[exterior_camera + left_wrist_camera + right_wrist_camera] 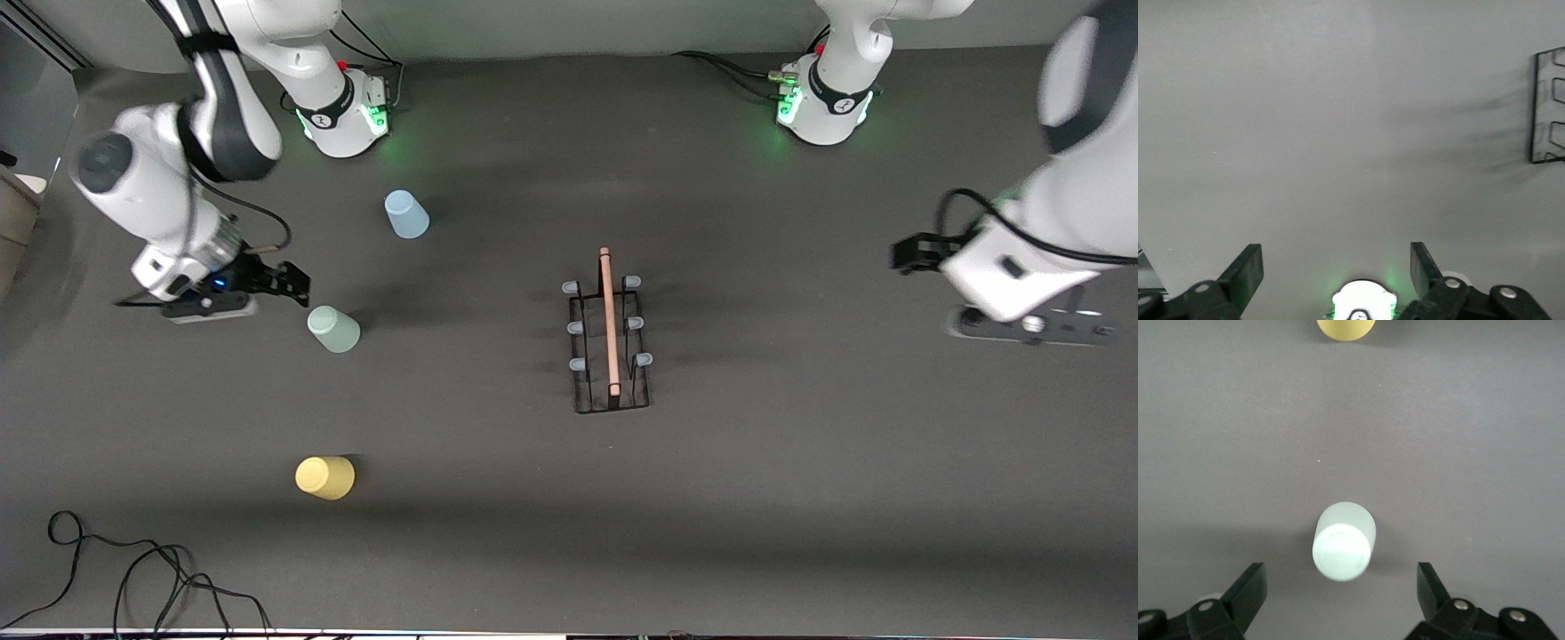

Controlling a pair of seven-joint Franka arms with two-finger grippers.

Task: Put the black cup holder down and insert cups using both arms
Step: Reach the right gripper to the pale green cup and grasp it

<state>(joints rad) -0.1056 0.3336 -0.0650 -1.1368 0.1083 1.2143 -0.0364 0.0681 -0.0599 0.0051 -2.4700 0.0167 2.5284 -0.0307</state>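
Rack (pixel 610 345) of black wire, wooden-barred, stands empty; left gripper (pixel 1336 267) and right gripper (pixel 1341 585) gape.

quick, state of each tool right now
Left tool: open, empty, over bare table.
Right tool: open, empty, beside the pale green plastic cup.

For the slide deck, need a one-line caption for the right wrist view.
Right gripper, fingers open, above the upside-down pale green cup on the dark table, yellow cup at frame edge.
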